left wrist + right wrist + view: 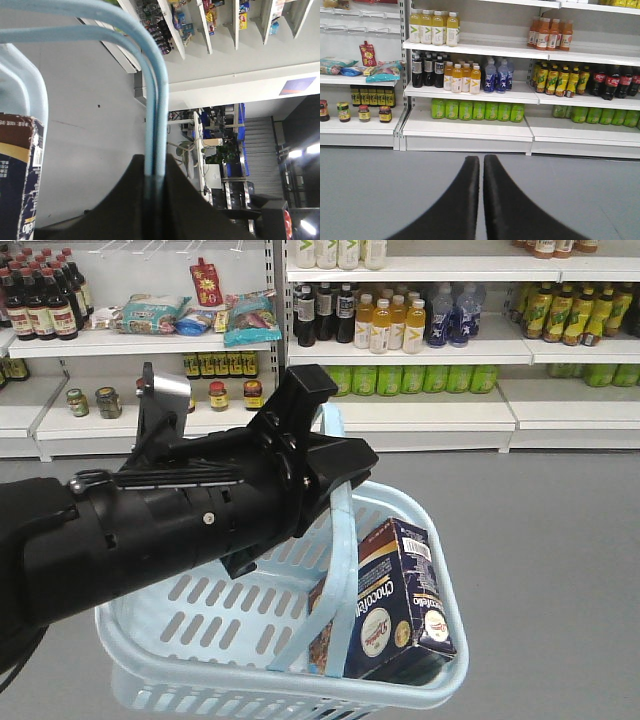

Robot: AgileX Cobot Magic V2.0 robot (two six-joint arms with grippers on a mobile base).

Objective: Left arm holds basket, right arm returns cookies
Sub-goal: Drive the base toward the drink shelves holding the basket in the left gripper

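the left arm [150,525] is a thick, matte black cylinder with thin cables along its top. its left fingers [335,455] are clamped on the hoop handle [342,530] of the basket [200,635], a smooth light blue plastic tub with a rounded rim and rows of oblong slots in its walls. in the left wrist view the handle shows as two thin blue strips lying side by side and running into the narrow slit between the dark fingers. the cookie box [395,600] is inside the basket at its right end: a glossy rectangular carton in dark navy and maroon, with round white logos on the face and a barcode near the top. it stands on end, tilted, with its upper corner above the rim. the right fingers [470,200] are smooth, black and curved, tapering to their tips, and are drawn together with only a hairline slit between them. they point across the plain grey floor [370,190] at white shelves [470,131] holding a row of green bottles [477,110], yellow and orange juice bottles [462,77] and small jars [364,113].
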